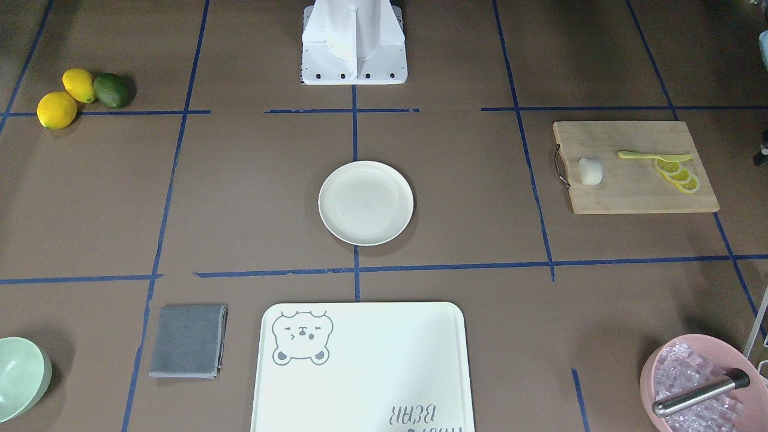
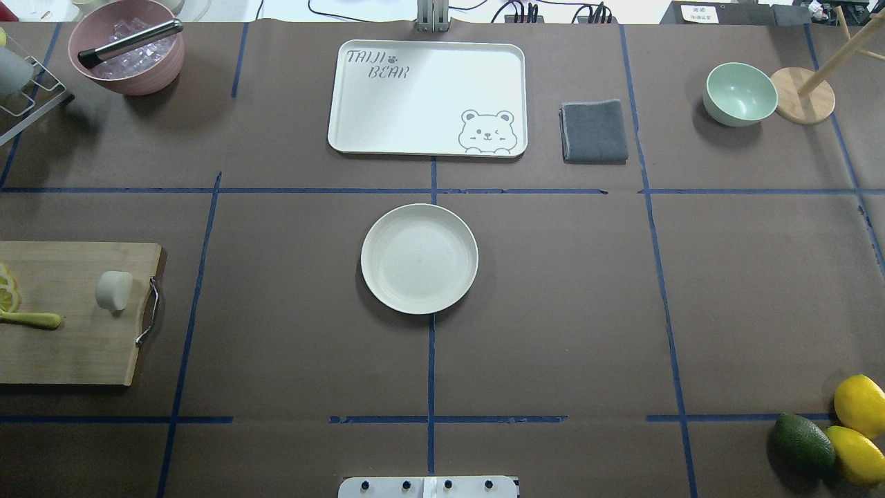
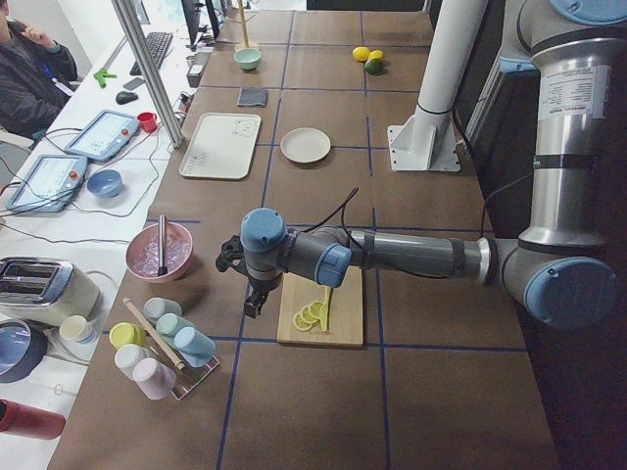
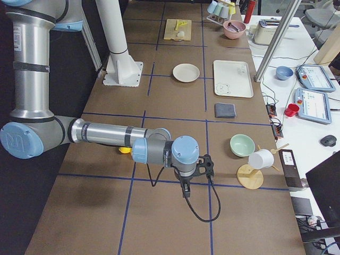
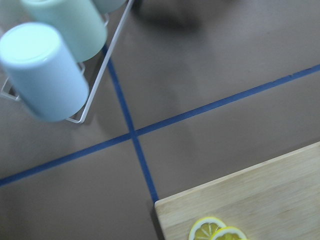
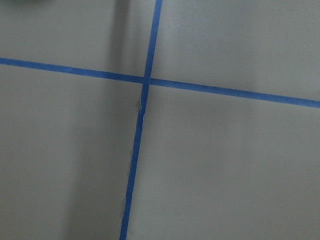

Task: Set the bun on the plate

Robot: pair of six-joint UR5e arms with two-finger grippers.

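The small white bun (image 1: 590,171) (image 2: 114,290) lies on a wooden cutting board (image 1: 636,195) (image 2: 69,346) near its metal handle, at the table's left end. The round cream plate (image 1: 366,203) (image 2: 419,258) sits at the table's middle with nothing on it. My left gripper (image 3: 253,302) hangs past the board's outer end, away from the bun, and shows only in the exterior left view, and it is open. My right gripper (image 4: 185,190) hovers over bare table near the right end, far from the plate, and it is open too.
Lemon slices (image 1: 678,174) and a yellow-green knife (image 1: 654,156) share the board. A white bear tray (image 2: 427,97), grey cloth (image 2: 594,131), green bowl (image 2: 739,93) and pink ice bowl (image 2: 128,48) line the far side. Two lemons and an avocado (image 2: 802,440) lie near right. A cup rack (image 5: 55,60) stands beside the board.
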